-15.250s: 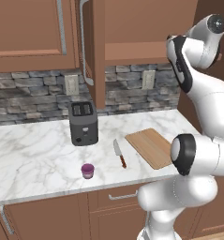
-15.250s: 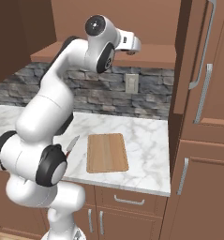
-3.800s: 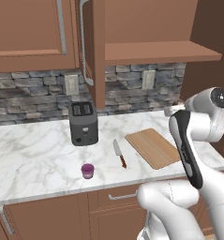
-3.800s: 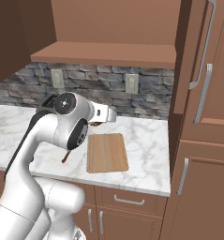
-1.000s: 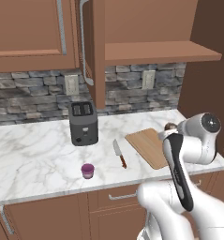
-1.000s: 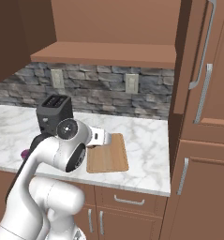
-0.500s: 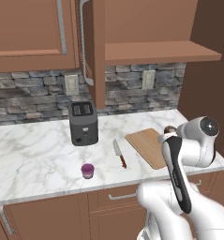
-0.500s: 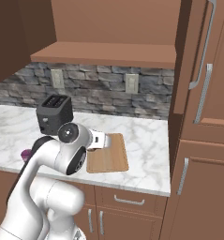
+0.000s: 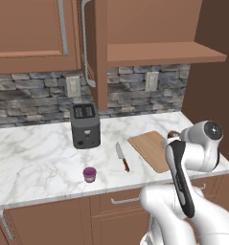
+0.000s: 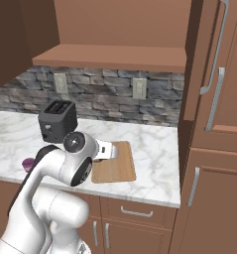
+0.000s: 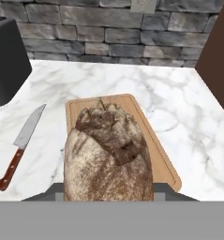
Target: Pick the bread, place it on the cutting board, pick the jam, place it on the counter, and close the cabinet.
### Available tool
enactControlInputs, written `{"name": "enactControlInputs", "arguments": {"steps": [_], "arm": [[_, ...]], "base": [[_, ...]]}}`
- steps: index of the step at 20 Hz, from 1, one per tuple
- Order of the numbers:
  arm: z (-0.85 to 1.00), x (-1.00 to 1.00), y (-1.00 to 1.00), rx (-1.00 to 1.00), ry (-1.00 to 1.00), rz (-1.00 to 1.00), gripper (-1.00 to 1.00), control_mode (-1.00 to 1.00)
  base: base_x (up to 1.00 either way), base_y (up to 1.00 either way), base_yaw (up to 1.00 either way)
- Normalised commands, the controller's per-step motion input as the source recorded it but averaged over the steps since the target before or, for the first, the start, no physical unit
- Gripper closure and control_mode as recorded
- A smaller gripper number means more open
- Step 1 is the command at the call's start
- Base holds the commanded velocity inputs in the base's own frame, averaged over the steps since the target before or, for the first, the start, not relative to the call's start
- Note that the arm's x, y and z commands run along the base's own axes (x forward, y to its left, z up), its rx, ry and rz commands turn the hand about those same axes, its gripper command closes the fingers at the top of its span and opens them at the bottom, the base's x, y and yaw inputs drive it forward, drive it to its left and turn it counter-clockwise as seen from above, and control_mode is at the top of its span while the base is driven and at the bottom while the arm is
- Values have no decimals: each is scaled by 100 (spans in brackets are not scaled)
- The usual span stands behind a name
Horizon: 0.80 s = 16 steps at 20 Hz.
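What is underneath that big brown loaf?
Under the bread lies the cutting board on the counter. The loaf covers much of the board, so whether they touch cannot be seen.

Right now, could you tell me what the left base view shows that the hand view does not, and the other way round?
Left base view alone: the purple jam jar on the counter, the whole toaster, and the cabinet door standing open.

Hand view alone: the bread's cracked crust seen close up, low over the near end of the cutting board.

Both: the board, the red-handled knife left of it, the toaster, the marble counter, the stone wall, and the bread, seen as a dark bit beside the arm in the left base view.
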Motion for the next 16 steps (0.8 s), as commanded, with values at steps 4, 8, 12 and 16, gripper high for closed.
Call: {"name": "enactControlInputs", "arguments": {"steps": [4,8,12,16], "arm": [[-18,0,0,0,0,0,100,-100],[-18,0,0,0,0,0,100,-100],[-16,1,0,0,0,0,100,-100],[-15,3,0,0,0,0,100,-100]], "base": [[0,0,0],[0,0,0],[0,0,0],[0,0,0]]}}
